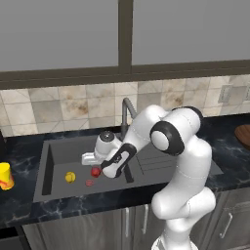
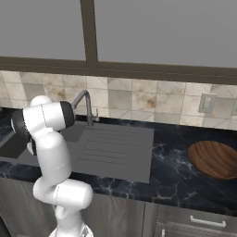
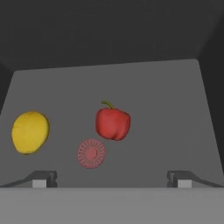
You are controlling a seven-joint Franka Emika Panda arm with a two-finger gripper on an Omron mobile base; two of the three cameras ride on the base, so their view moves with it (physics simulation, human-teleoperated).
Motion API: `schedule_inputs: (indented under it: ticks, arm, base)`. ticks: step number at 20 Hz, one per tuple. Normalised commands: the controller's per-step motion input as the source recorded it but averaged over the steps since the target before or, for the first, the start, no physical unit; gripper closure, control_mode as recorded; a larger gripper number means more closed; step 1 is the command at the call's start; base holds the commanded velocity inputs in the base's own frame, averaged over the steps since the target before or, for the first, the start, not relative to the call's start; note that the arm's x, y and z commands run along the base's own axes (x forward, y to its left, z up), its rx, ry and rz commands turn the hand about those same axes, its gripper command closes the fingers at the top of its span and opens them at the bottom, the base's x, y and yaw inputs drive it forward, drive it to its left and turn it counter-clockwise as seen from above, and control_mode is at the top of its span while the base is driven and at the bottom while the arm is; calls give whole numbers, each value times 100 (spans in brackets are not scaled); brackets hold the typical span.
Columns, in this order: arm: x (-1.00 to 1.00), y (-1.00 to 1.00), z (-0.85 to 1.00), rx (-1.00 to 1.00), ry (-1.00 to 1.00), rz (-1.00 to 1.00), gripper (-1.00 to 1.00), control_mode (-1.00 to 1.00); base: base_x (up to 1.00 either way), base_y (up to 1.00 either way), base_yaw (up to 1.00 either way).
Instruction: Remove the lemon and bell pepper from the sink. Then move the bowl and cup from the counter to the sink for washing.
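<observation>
We have the arm bent down over the sink (image 1: 58, 161), and our gripper (image 3: 111, 179) hangs above the basin floor with its jaws spread wide and nothing between them; in the hand view the two finger tips (image 3: 43, 178) stand far apart at the bottom. That wide stance suits a reach from above, we judge, since both fruits are rounded and need room on each side before the jaws come in. The pepper (image 3: 113, 123) lies on the basin floor almost centred between the tips, which suggests it is the one we are lined up on first. It is shiny red, blocky and roundish, with a short curved green stem at its top. Just beside it, nearer the gripper, sits the flat dull reddish drain (image 3: 91, 153), a ribbed disc we should not confuse with the fruit. The lemon (image 3: 29, 132) rests apart from the pepper toward one side of the floor, plain yellow and egg-shaped. From the left base view the pepper (image 1: 95, 171) and lemon (image 1: 70, 177) both lie in the basin, so neither is out yet. The cup (image 1: 5, 176), yellow with a red mark, waits on the counter left of the sink, and the brown wooden bowl (image 2: 215, 159) on the counter at the right.
</observation>
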Motion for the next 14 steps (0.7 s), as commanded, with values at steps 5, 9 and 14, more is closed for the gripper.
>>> schedule_inputs:
  ticks: [5,9,14]
  arm:
    - [14,0,-16,0,0,0,-100,-100]
    - [12,0,-16,0,0,0,-100,-100]
    - [7,5,-18,0,0,0,-100,-100]
  base:
    - [0,0,0]
    - [0,0,0]
    - [0,0,0]
